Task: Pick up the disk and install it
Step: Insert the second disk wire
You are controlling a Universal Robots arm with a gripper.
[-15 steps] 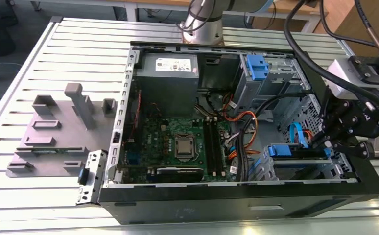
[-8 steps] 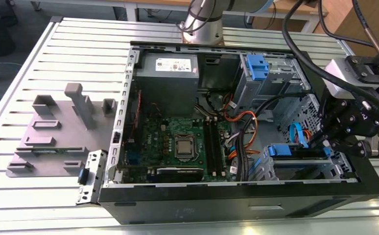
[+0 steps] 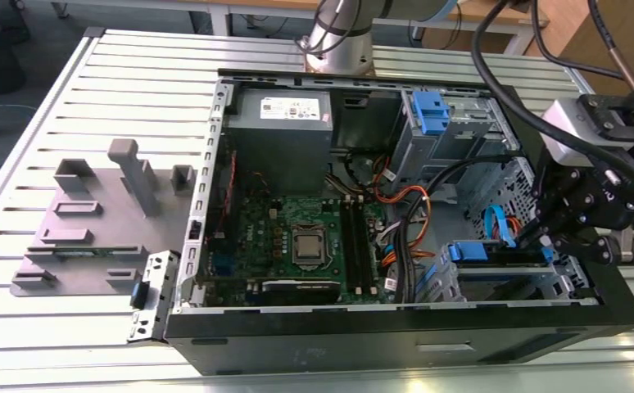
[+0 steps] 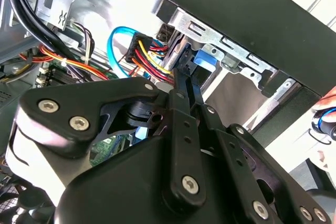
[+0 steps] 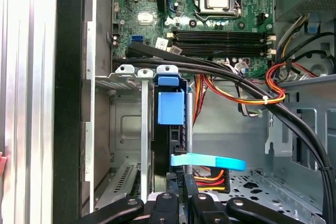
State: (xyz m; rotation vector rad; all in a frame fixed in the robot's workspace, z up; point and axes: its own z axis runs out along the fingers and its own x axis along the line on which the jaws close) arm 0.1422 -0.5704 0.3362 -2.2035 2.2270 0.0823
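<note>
The disk [image 5: 170,103] stands on edge in the drive bay at the open computer case's front corner, its blue bracket [image 3: 481,251] facing up into the case. In the second wrist view its blue end [image 4: 206,59] sits under the bay's metal rail. My gripper [image 3: 545,239] hangs at the exterior view's right, just over that bay. In both wrist views its fingers lie close together, shut, with their tips [image 5: 181,179] at the disk's near end [image 4: 184,59]. I cannot see whether they press on it.
A light blue data cable [image 5: 207,161] crosses beside the disk. Thick black cables [image 5: 252,85] and orange-red wires run past the bay. A grey power box [image 3: 284,106], a blue tab with cage [image 3: 431,110] and a grey fixture [image 3: 88,229] lie farther off. A hand [image 4: 328,114] is outside the case.
</note>
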